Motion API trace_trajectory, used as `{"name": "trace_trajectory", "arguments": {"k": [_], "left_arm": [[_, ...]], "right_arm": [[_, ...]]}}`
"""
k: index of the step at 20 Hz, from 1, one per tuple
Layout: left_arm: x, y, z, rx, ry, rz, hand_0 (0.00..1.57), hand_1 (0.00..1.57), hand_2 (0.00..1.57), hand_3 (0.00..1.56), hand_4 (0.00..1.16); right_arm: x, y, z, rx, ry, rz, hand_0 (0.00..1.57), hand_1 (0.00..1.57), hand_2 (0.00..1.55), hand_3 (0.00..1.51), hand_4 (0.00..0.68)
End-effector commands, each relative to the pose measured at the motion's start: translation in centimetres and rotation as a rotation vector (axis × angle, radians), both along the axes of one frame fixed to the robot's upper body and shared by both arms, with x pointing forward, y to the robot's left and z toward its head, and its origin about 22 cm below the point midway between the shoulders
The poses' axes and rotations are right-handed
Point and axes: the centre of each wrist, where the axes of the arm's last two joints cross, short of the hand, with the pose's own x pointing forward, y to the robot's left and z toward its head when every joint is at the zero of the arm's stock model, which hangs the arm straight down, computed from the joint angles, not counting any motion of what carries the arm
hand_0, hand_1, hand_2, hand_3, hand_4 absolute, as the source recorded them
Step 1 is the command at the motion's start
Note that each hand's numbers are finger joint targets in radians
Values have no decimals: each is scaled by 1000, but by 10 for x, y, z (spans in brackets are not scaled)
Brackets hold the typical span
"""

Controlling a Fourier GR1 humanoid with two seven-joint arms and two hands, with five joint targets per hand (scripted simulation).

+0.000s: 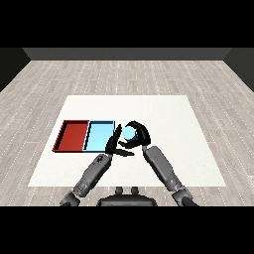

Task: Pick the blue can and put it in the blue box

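Observation:
A light blue can point(129, 133) is held in my right hand just right of the light blue tray point(98, 136), near the table's middle. My right hand point(139, 133) curls round the can from the right and above, with the thumb below it. My left hand point(114, 143) is held upright with straight fingers close to the can's left side, over the blue tray's right edge. Part of the can is hidden by the right hand's fingers.
A red tray point(72, 135) lies directly left of the blue tray, touching it. The white table point(168, 114) extends to the right and behind the hands. Grey plank floor surrounds the table.

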Motion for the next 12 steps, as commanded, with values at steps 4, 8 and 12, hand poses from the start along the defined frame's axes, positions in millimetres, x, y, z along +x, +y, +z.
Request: {"name": "trace_trajectory", "arguments": {"k": [4,8,12], "left_arm": [[-2,-25,0,7,-9,-28,0,0,0,0,0],[-12,-33,6,-1,10,-21,0,0,0,0,0],[-1,-17,-6,-3,-3,-35,0,0,0,0,0]], "right_arm": [[-21,25,-9,-24,-14,28,1408,1408,1429,1391,651],[-12,17,2,-7,15,30,1432,1432,1433,1389,620],[-20,35,0,-40,-24,58,1408,1408,1439,1389,625]]}}
